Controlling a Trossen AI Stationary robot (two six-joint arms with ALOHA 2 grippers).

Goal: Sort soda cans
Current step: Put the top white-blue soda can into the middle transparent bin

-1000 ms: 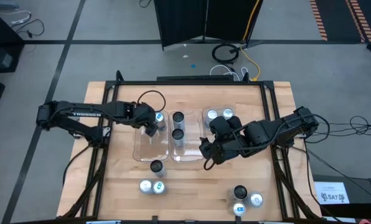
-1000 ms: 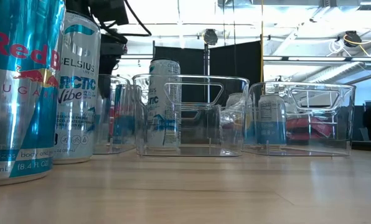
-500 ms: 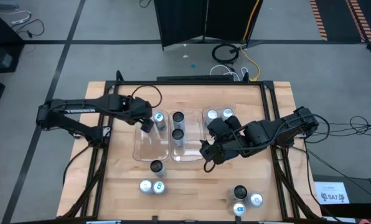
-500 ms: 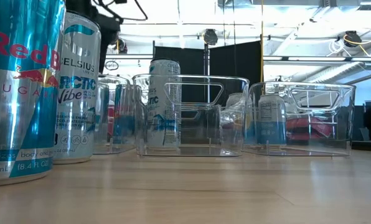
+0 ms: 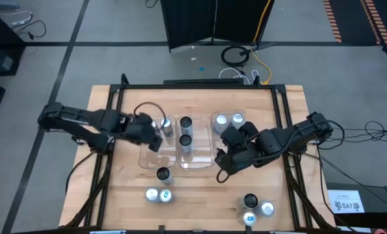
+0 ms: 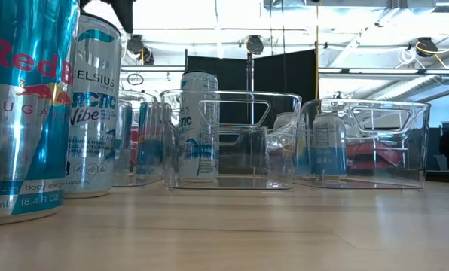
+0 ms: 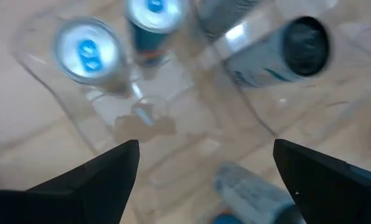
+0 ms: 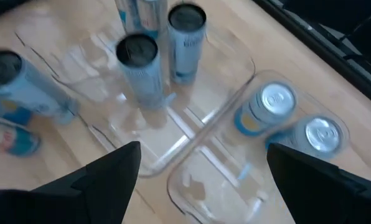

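Grey floor surrounds the pale wooden desk (image 5: 284, 195), where three clear rectangular plastic trays (image 5: 193, 159) sit side by side toward the far edge. Small metal soda cans (image 5: 185, 130) stand in the trays, with more grouped near the front edge. Over the left tray hovers the left gripper (image 5: 154, 138), fingers spread and empty. At the right tray's front, the right gripper (image 5: 223, 159) is likewise spread, holding nothing.

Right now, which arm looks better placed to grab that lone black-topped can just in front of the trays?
Probably the left. Its gripper hangs over the left tray, fingers open and empty, close behind the black-topped can. The right gripper, also open, sits farther off, near the right tray.
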